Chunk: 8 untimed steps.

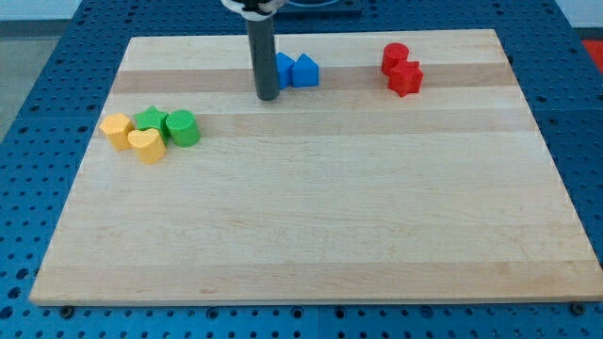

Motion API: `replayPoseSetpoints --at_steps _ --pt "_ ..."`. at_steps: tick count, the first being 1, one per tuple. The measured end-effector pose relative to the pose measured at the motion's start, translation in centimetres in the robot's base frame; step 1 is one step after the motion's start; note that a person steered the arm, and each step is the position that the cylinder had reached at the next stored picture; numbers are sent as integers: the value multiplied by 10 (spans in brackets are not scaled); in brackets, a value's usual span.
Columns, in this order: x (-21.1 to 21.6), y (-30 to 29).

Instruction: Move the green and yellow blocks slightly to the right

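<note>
Camera view: my tip is moving at upper centre, beside the blue blocks, well apart from the green and yellow blocks at left; the rod carries no jaws.

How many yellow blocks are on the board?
2. Both are at the view's left: a yellow block at the cluster's far left, and a yellow heart just below-right of it, beside the green blocks. None seems hidden. My tip is far off, by the blue blocks.
</note>
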<state>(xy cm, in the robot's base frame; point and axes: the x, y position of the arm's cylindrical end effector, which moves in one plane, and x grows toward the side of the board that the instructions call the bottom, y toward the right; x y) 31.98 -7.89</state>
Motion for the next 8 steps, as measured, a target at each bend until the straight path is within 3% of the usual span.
replayPoseSetpoints --at_steps 2,4,6,8 --pt "-40 -119" --pt "-16 -224" --pt "-1 -226" --pt "83 -225"
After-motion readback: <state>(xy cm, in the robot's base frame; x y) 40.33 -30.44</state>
